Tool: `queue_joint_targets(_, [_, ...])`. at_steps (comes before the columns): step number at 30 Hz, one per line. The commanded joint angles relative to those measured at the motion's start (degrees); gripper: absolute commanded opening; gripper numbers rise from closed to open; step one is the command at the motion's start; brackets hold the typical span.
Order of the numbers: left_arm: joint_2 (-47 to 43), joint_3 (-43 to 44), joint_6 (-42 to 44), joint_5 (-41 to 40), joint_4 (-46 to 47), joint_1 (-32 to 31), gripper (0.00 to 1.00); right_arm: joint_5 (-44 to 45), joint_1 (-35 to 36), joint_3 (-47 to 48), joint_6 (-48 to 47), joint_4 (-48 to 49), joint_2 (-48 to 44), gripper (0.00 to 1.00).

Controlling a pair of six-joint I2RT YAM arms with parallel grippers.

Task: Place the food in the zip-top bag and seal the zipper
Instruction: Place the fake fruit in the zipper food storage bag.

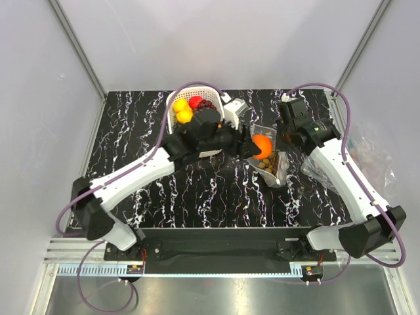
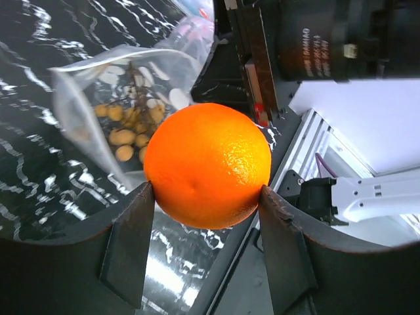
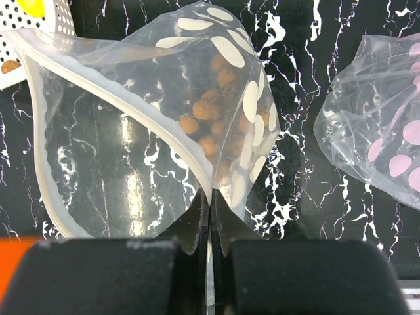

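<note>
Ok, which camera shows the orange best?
Left wrist: the orange fills the frame, held in the left gripper. Top external shows it small, over the bag; right wrist catches only an orange sliver, bottom left.

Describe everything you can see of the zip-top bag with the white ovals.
The zip-top bag is clear, crinkled soft plastic printed with white ovals and edged by a whitish zipper strip. Its mouth gapes open, unsealed. It hangs over the black marbled table, with its rim pinched by the right claw. Tan round things sit inside. The left claw holds the orange close by the mouth, not yet inside.
</note>
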Motion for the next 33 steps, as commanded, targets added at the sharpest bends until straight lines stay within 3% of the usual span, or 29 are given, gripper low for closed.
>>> queue_joint_targets(1, [5.0,3.6,-0.9,0.5,5.3,-1.1,0.4,-0.3,-0.2,2.9,0.1,-1.2,-1.9,0.0])
queue_joint_targets(6, [8.7,5.4,-1.2,-1.5,7.3,-1.2,0.4,-0.6,-0.2,2.3,0.3,-1.2,-2.8,0.0])
queue_joint_targets(14, [14.9,12.4,1.8,-6.2,0.5,-2.2,0.42,-0.1,-0.2,2.0,0.6,-1.5,-3.7,0.0])
queue_joint_targets(17, [15.6,13.1,2.4,-8.4,-1.2,-3.2,0.57,0.3,-0.2,1.9,0.7,-1.6,-3.7,0.0])
queue_joint_targets(19, [15.1,13.4,2.7,-9.4,-2.1,-3.3,0.82,0.6,-0.1,1.6,0.7,-1.5,-3.7,0.0])
queue_joint_targets(20, [14.8,13.7,3.0,-9.5,-2.1,-3.3,0.82,0.5,-0.1,1.6,0.7,-1.5,-3.7,0.0])
queue_joint_targets(21, [14.5,14.2,3.2,-9.8,-3.3,-3.3,0.89,0.8,-0.1,1.6,0.7,-1.5,-3.7,0.0])
queue_joint_targets(25, [13.4,16.3,4.5,-10.5,-7.0,-3.4,0.98,1.1,-0.2,1.6,0.7,-1.5,-3.8,0.0])
queue_joint_targets(30, [7.9,12.8,3.8,-12.8,-7.5,-1.8,0.99,0.9,-0.1,1.1,0.8,-1.2,-3.8,0.0])
queue_joint_targets(33, [4.8,10.5,3.8,-12.6,-8.5,3.0,0.99,1.0,-0.2,0.7,0.7,-1.2,-3.9,0.0])
